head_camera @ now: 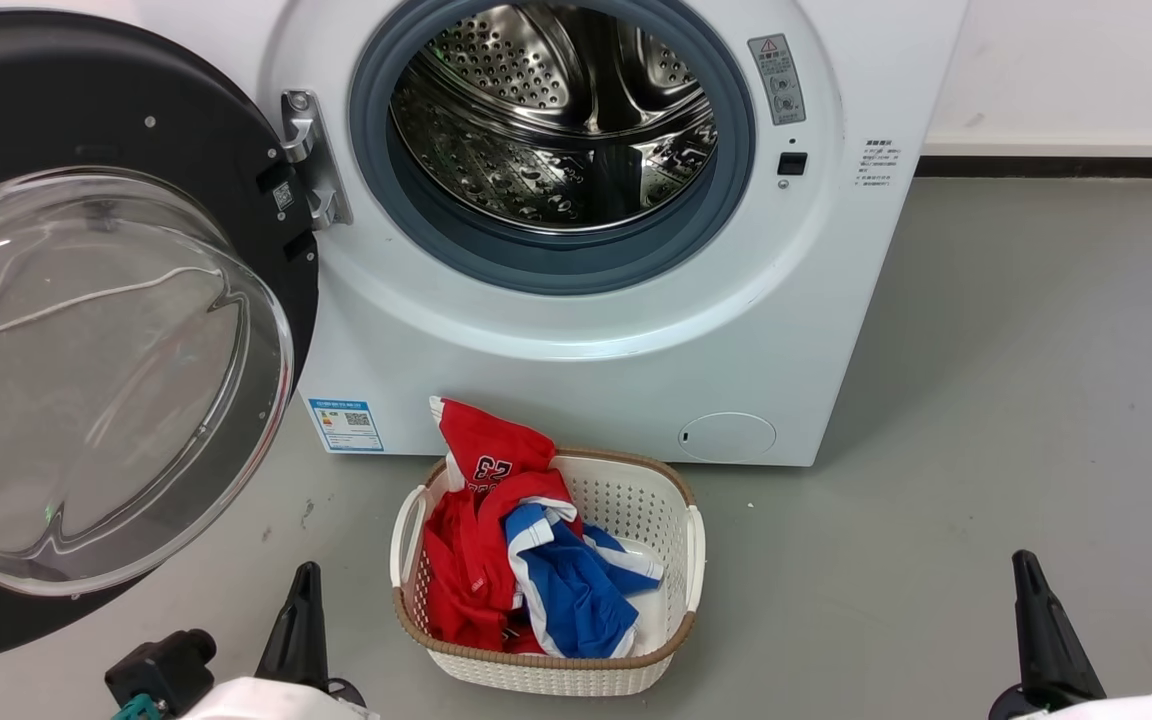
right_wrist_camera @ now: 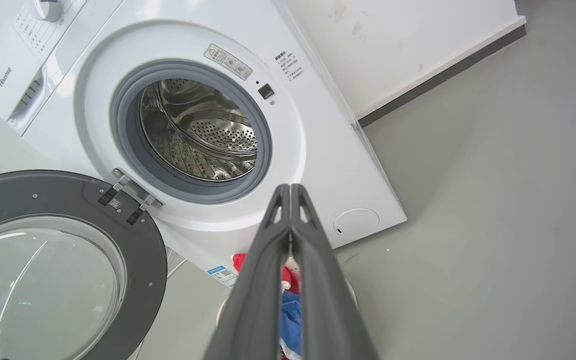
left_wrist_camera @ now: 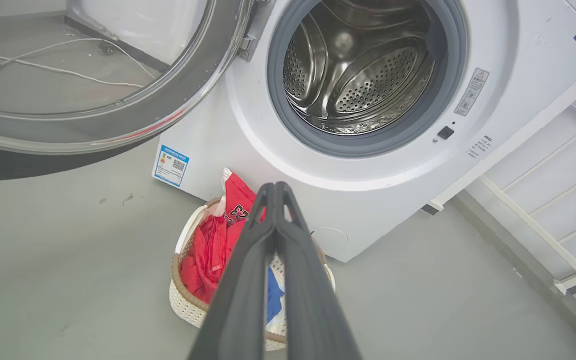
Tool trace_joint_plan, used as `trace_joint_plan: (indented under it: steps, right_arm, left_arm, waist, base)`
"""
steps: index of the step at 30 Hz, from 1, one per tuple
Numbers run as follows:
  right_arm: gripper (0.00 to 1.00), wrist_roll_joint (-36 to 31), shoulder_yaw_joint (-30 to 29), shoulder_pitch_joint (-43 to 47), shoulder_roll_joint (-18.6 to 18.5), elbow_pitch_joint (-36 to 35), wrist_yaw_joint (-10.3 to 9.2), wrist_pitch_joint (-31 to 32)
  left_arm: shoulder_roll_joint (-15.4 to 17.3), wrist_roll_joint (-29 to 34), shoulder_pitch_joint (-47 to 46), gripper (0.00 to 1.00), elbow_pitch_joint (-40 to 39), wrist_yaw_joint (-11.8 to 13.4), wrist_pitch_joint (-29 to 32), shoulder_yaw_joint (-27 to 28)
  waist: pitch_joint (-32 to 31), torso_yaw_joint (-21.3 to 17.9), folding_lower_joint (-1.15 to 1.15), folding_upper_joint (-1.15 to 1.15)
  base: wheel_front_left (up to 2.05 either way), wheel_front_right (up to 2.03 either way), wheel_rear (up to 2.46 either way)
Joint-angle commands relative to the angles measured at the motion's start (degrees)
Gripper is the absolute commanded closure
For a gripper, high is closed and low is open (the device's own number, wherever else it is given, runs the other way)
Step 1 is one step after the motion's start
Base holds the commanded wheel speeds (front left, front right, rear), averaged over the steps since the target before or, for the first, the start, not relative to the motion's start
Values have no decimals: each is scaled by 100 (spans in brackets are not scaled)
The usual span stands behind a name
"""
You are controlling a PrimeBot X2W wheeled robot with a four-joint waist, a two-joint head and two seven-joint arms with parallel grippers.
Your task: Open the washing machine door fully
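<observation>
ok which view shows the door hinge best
The head view: the metal hinge is close, sharp and unblocked, joining the washing machine door to the washing machine. The right wrist view shows the hinge smaller and at a slant; the left wrist view catches part of it at its top edge.

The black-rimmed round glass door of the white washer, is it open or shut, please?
Open: the black-rimmed door stands aside on its metal hinge, baring the steel drum.
</observation>
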Motion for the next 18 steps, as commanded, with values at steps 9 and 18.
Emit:
trace_joint_plan:
  steps: [9, 18]
  right_arm:
    - [100, 894, 5, -330, -73, 89, 1, 182]
    - [100, 1585, -1, -500, -89, 216, 1, 341]
  left_arm:
    - [7, -927, -283, 100, 15, -102, 223, 117]
    - [7, -1669, -400, 100, 83, -160, 404, 198]
  waist:
    - [12, -11, 0, 0]
    - [25, -23, 0, 0]
  base:
    - [0, 0, 0]
    - [0, 0, 0]
